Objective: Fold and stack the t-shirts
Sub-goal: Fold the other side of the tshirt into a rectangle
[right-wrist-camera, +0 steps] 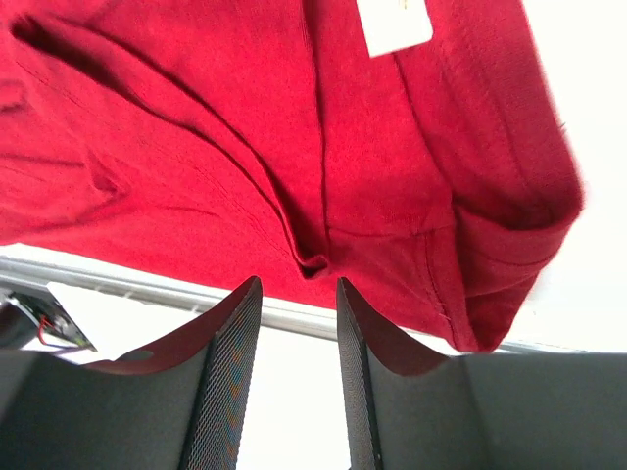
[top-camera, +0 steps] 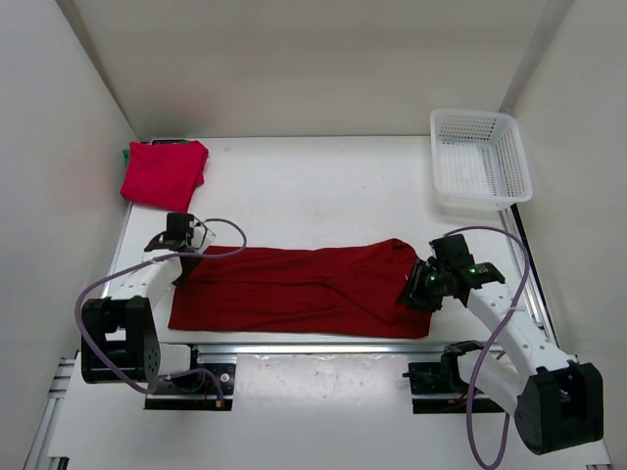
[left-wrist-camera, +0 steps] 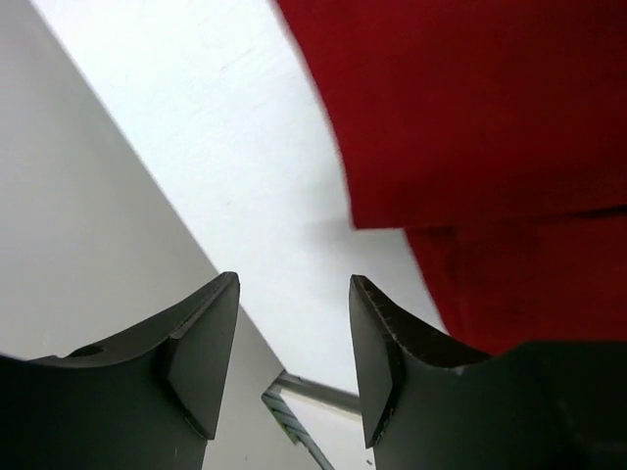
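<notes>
White tabletop (top-camera: 313,186), smooth, walled on three sides; you have open room across centre and toward 12 o'clock. Near 6 o'clock edge lies long red shirt (top-camera: 304,289), soft cotton, folded into band running 9-to-3, its near hem just beside front rail. Your left gripper (left-wrist-camera: 294,282) at band's 9 o'clock end: jaws apart, nothing between. Your right gripper (right-wrist-camera: 298,286) at 3 o'clock end: jaws parted, empty, with creased seams and white label (right-wrist-camera: 394,24) just beyond. At 10 o'clock corner, folded red shirt (top-camera: 165,174), with green shirt (top-camera: 127,154) peeking out beneath. At 2 o'clock, white mesh basket (top-camera: 474,114), rigid plastic.
</notes>
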Tool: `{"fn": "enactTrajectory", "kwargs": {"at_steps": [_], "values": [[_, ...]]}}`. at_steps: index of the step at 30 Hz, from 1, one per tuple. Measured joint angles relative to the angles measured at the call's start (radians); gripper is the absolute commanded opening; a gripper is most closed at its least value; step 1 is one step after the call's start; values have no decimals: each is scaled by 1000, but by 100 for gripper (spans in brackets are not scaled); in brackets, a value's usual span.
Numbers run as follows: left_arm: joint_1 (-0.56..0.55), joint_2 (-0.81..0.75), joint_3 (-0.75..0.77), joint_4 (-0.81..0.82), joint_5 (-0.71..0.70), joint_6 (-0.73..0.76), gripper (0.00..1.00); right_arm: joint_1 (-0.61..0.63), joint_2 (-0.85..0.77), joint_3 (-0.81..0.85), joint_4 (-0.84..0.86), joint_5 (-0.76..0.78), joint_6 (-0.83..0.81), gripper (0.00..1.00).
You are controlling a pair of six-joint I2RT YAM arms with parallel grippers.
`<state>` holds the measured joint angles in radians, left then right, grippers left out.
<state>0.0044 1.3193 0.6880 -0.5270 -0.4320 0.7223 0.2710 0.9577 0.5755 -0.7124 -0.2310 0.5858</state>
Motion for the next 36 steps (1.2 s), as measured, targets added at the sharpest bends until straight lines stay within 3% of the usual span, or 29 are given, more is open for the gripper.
{"fn": "enactTrajectory", "kwargs": {"at_steps": [6,12,17,22,25,28,36], "values": [[57,-8,8,-9,-46,37,59,-7,42,52,2,8,-13,43],[8,11,120,-58,-37,11,56,18,122,57,14,16,-17,49],[-199,98,329,-125,83,-88,56,32,165,57,36,18,-18,50],[-616,241,542,-159,285,-168,56,47,188,47,60,15,-16,50],[-788,388,668,-183,431,-209,57,64,188,23,79,13,-7,50],[-846,518,752,-196,535,-253,59,71,180,-10,90,7,12,50],[-849,707,909,-229,684,-380,60,68,150,-52,113,0,35,49]]}}
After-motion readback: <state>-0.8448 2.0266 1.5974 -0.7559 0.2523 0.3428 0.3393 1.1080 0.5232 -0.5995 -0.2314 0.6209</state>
